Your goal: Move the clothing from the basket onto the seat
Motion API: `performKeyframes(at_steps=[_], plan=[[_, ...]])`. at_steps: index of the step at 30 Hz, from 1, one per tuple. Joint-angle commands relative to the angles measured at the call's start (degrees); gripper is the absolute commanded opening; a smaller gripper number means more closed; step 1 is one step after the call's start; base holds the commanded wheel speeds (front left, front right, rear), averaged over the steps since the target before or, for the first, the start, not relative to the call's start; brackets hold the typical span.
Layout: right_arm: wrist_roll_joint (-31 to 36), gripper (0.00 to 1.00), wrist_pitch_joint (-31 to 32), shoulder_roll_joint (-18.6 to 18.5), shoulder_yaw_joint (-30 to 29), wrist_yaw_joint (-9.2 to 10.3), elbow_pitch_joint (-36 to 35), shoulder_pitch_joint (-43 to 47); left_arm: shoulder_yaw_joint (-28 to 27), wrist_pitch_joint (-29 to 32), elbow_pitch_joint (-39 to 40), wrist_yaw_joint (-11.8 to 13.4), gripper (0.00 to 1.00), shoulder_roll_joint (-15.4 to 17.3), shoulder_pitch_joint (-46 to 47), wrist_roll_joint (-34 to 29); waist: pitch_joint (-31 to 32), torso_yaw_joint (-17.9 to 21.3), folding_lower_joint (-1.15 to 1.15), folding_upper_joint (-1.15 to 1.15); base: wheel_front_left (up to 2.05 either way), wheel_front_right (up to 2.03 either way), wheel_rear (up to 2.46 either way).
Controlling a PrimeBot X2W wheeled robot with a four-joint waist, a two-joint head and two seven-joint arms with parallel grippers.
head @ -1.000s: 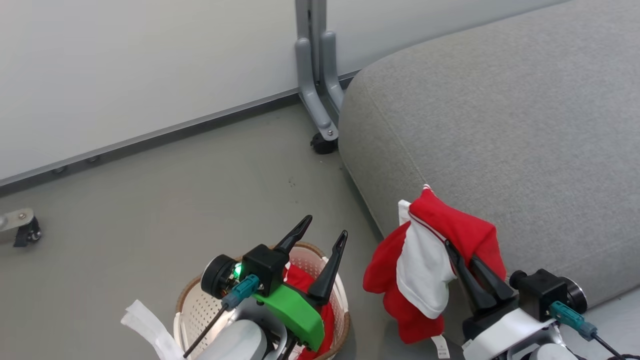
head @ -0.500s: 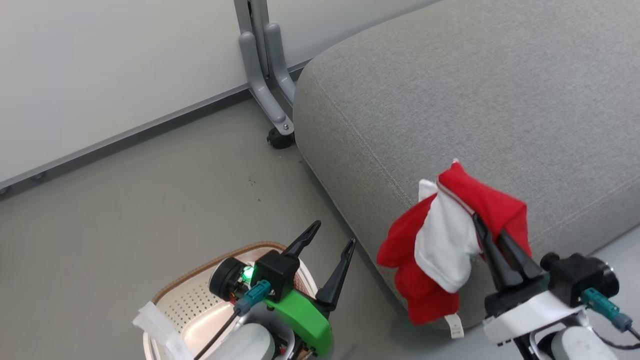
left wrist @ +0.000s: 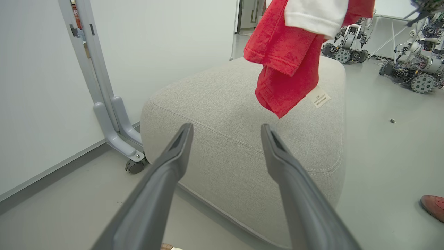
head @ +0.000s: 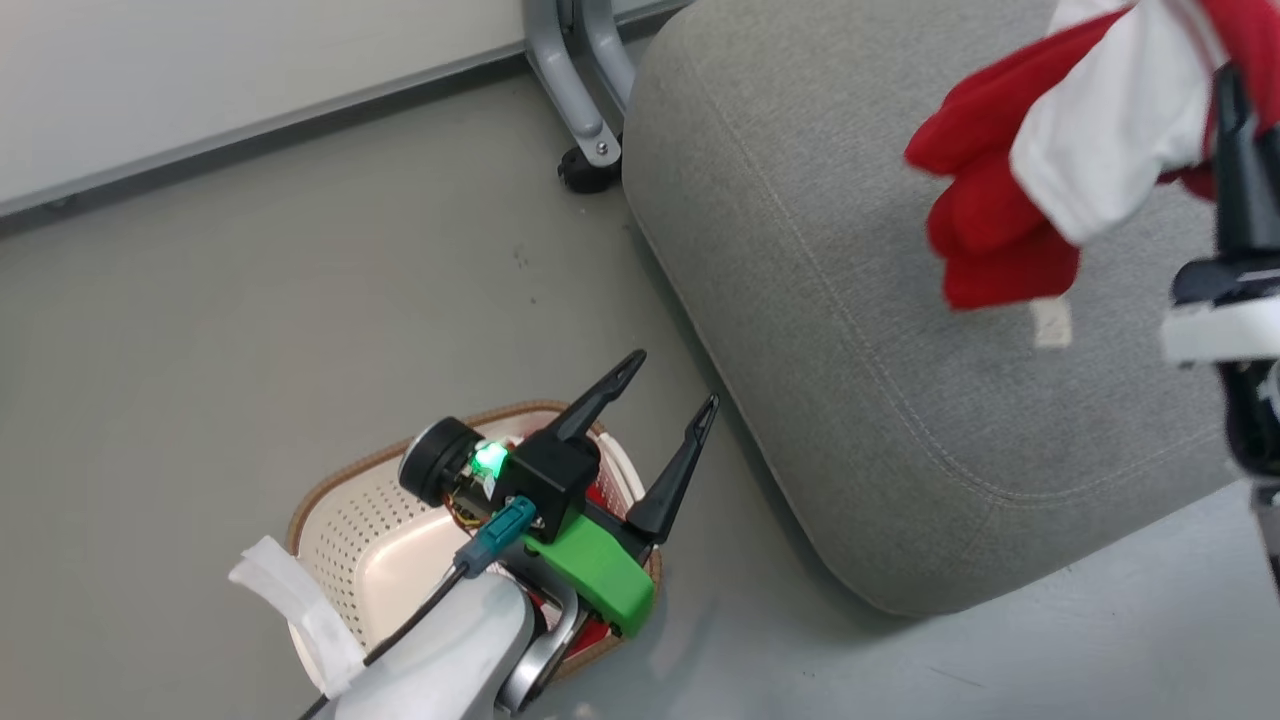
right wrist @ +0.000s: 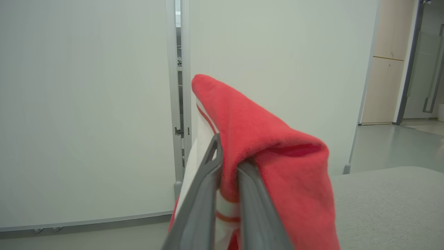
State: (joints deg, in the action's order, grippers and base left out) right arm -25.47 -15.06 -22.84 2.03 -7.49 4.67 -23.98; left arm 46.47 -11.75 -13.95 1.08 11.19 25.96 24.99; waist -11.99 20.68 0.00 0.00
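Right hand (right wrist: 229, 158): clothing (right wrist: 267, 139) above seat (head: 850, 330)

Head camera re-aimed over the interval, so the whole frame has shifted.

Right gripper (head: 1226, 90): a second ago at 5 o'clock in the head view, low beside the near edge of the seat (head: 850, 300). Now raised to 2 o'clock and cut off by the frame's right side.

Red garment (head: 990, 230): carried up with it. It hung in front of the seat's side wall before. It now hangs over the seat's top face, and looks clear of the cushion in the left wrist view.

Basket (head: 340, 520): more of its cream interior is in frame at 7 o'clock. That comes from the camera shift, not a move.
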Motion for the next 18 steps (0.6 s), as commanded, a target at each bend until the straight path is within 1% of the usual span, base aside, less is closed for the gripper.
performKeyframes(at_steps=[1, 2, 7, 11, 15, 18], plan=[[-0.3, 0.0, -0.2, -1.6, -0.9, 0.0, 1.2, -3.1, -0.2, -0.1, 0.6, 0.4, 1.0, 0.9, 1.7, -0.8, -6.5, -4.3, 0.0, 0.0, 0.0, 0.0, 0.0], [-0.1, 0.0, -0.2, -2.9, -1.4, 0.01, 2.4, -5.3, -0.4, -0.1, 1.1, 0.6, 1.0, 1.5, 2.5, -1.4, -7.7, -4.8, 0.0, 0.0, 0.0, 0.0, 0.0], [-2.0, 0.0, -0.2, -5.9, -4.4, 0.01, 8.3, -14.0, -1.3, -0.3, 3.0, 1.9, 1.0, 2.7, 4.7, -3.1, -12.2, -6.5, 0.0, 0.0, 0.0, 0.0, 0.0], [-1.8, 0.0, -0.2, -7.6, -5.2, 0.01, 16.7, -17.2, -1.4, -0.4, 3.8, 2.3, 1.0, 3.0, 6.3, -3.8, -14.7, -7.7, 0.0, 0.0, 0.0, 0.0, 0.0], [-1.2, 0.0, -0.2, -7.2, -5.5, 0.01, 23.7, -17.1, -1.2, -0.2, 4.3, 2.5, 1.0, 3.1, 7.1, -4.3, -16.4, -8.3, 0.0, 0.0, 0.0, 0.0, 0.0], [-0.6, 0.0, -0.2, -5.3, -6.7, 0.01, 28.0, -16.3, -1.3, 0.1, 4.6, 2.7, 1.0, 3.9, 7.3, -4.6, -17.7, -8.0, 0.0, 0.0, 0.0, 0.0, 0.0]])
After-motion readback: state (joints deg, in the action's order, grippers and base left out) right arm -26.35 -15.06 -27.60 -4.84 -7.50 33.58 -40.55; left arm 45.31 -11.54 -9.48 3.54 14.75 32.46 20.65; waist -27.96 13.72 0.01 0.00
